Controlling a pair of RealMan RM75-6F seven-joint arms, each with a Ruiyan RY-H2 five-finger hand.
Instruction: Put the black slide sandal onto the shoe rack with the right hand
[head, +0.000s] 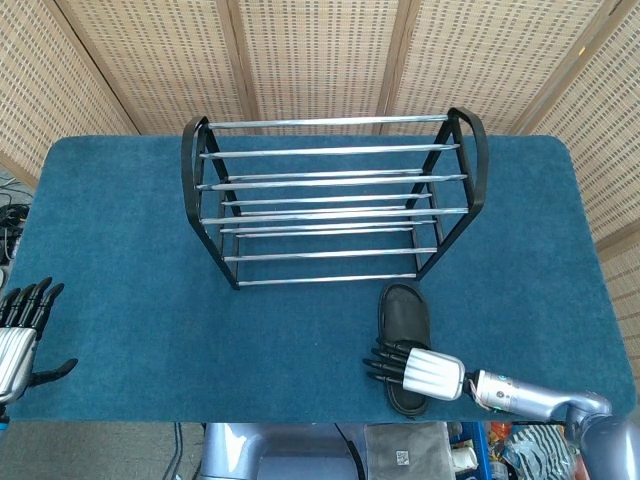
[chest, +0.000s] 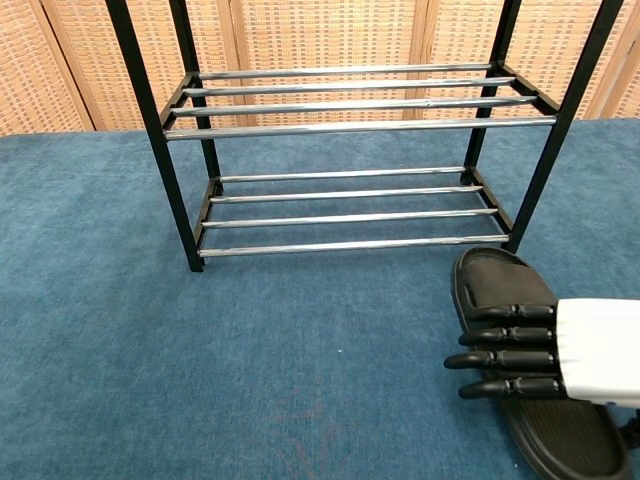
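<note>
The black slide sandal (head: 405, 314) lies flat on the blue table, just in front of the right end of the shoe rack (head: 330, 180). My right hand (head: 412, 370) lies across the sandal's rear half, reaching in from the right. Its fingers (chest: 502, 359) are stretched straight and a little apart, their tips past the sandal's left edge. The thumb is hidden, and no grip on the sandal (chest: 500, 285) shows. The shoe rack (chest: 350, 127) has a black frame and chrome bars on three tiers, all bare. My left hand (head: 20, 335) is held open above the table's near left corner.
The blue carpeted table (head: 120, 250) spreads wide left of the sandal and in front of the rack. Woven wicker screens (head: 320, 50) stand behind the table. Its near edge runs just below my right hand.
</note>
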